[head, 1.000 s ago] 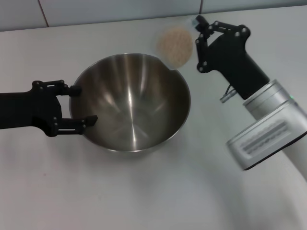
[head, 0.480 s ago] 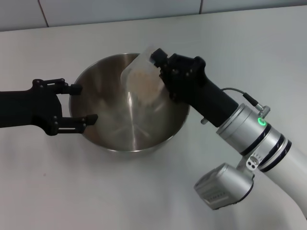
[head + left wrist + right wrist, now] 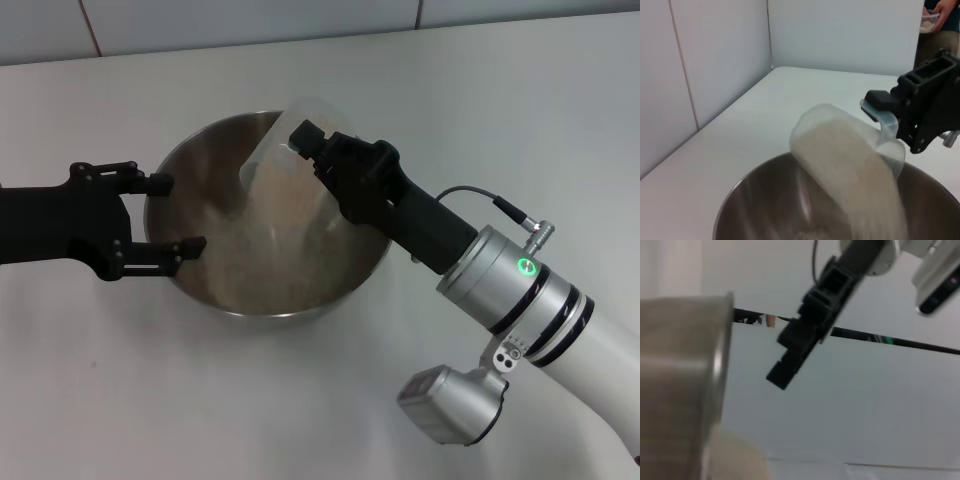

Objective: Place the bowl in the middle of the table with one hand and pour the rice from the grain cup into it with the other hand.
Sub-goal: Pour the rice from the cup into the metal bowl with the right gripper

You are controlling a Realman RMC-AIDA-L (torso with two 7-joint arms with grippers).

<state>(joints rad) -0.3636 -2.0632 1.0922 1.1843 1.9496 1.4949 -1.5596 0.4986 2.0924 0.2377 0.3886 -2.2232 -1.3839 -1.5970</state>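
The steel bowl (image 3: pixel 345 255) stands mid-table on the white table (image 3: pixel 120 380). My right gripper (image 3: pixel 303 142) is shut on the translucent grain cup (image 3: pixel 268 160) and holds it tipped steeply over the bowl. Rice (image 3: pixel 262 265) streams out of the cup and heaps on the bowl's floor. In the left wrist view the tilted cup (image 3: pixel 840 145) spills a band of rice (image 3: pixel 875 200) past the bowl's rim (image 3: pixel 735 205), with the right gripper (image 3: pixel 890 107) on the cup's far side. My left gripper (image 3: pixel 172 215) is open, its two fingers spread over the bowl's left rim.
A tiled wall (image 3: pixel 250 20) runs behind the table's far edge. A person's hands holding a small container (image 3: pixel 932 17) show far off in the left wrist view. My right arm's silver forearm (image 3: pixel 510 290) reaches across the table's right half.
The right gripper brought the cup from behind the bowl's far rim to over the bowl and tipped it. Rice now pours out and covers the bowl's floor. The left gripper stayed put.
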